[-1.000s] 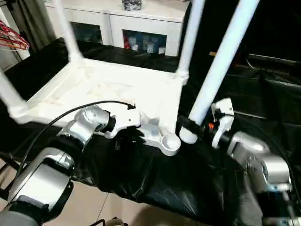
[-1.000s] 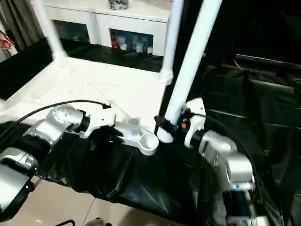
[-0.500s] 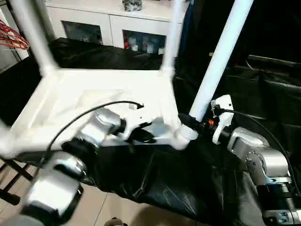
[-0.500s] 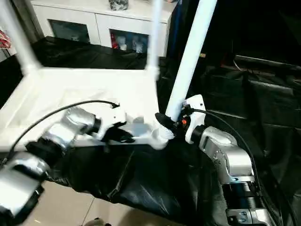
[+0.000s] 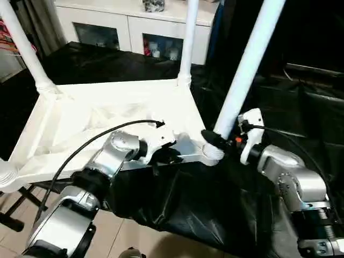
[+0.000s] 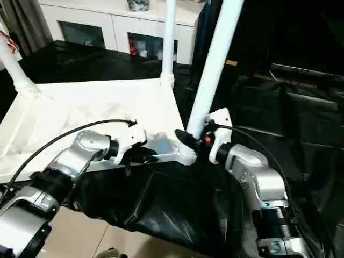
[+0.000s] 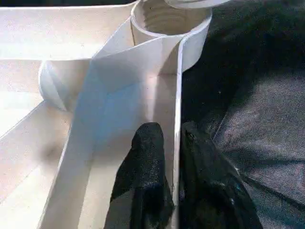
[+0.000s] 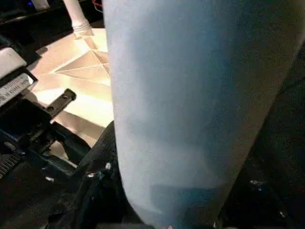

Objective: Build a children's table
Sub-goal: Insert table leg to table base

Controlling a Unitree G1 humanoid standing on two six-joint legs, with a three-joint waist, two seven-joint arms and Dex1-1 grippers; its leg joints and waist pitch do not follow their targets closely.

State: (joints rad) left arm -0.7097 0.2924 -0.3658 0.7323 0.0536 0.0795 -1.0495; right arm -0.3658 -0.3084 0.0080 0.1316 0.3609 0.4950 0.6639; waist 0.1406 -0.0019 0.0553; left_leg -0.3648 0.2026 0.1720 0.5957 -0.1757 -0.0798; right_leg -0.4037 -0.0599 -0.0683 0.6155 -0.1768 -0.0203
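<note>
The white table top (image 5: 107, 113) lies upside down on the black cloth, ribbed underside up. Two legs (image 5: 188, 37) (image 5: 21, 43) stand upright in its far corners. My left gripper (image 5: 169, 157) is shut on the near rim; in the left wrist view its fingers (image 7: 147, 162) pinch the thin rim wall (image 7: 177, 95), close to the near right corner socket (image 7: 162, 19). My right gripper (image 5: 212, 141) is shut on the lower part of another leg (image 5: 247, 59), which leans up to the right. Its bottom end rests on that socket (image 5: 210, 155). The same leg (image 8: 190, 95) looms large in the right wrist view.
A white cabinet with glass doors (image 5: 129, 27) stands behind. The black cloth (image 5: 188, 204) hangs over the work surface's near edge above the tiled floor (image 5: 123, 242). Dark covered shapes (image 5: 306, 107) lie to the right, and a red wire object (image 5: 8, 32) at far left.
The table top has swung round under my left gripper. The held leg's bottom end, earlier beside the open corner socket, now sits on it. The camera view has also shifted.
</note>
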